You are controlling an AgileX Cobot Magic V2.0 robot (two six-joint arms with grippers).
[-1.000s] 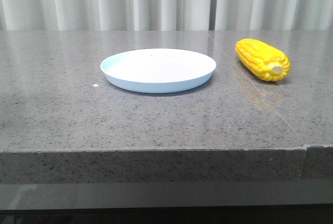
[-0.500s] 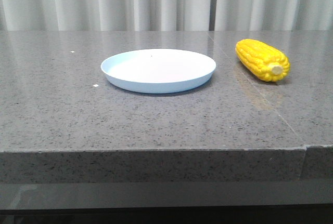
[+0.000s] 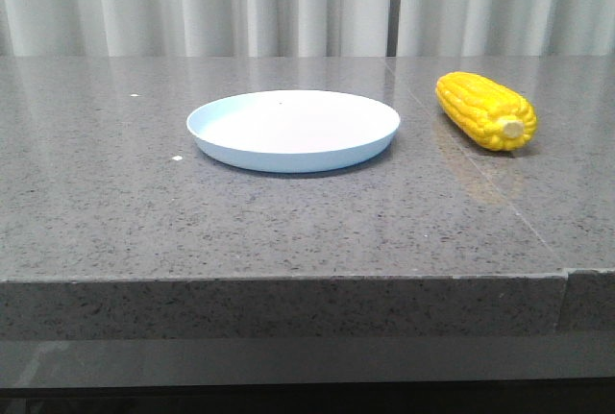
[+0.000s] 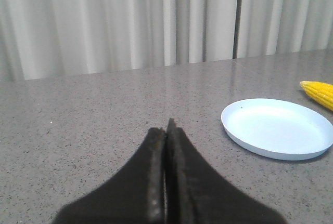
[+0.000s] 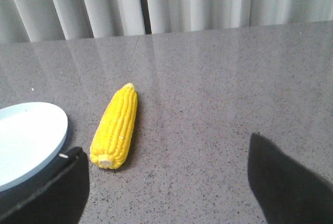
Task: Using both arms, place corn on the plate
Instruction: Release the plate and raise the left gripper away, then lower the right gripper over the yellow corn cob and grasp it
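The corn [image 3: 485, 110] lies on the table [image 3: 288, 222] to the right of the plate [image 3: 293, 131], near it but not touching, and nothing is on the plate yet. Its long axis runs roughly front to back, the pale stub end toward the robot and the tapered tip pointing toward the curtain [image 3: 288, 1]. In the right wrist view the cob lies ahead of the right gripper [image 5: 166, 182], nearer its plate-side finger, with the jaws spread wide and holding nothing. The left gripper [image 4: 166, 130] has its jaws pressed together, empty, with the plate off to its right and only the tip of the corn visible beyond the plate. The right arm is probably the nearer one, so the first reach looks like its job; closing across the cob's width would suit a cob lying this way.
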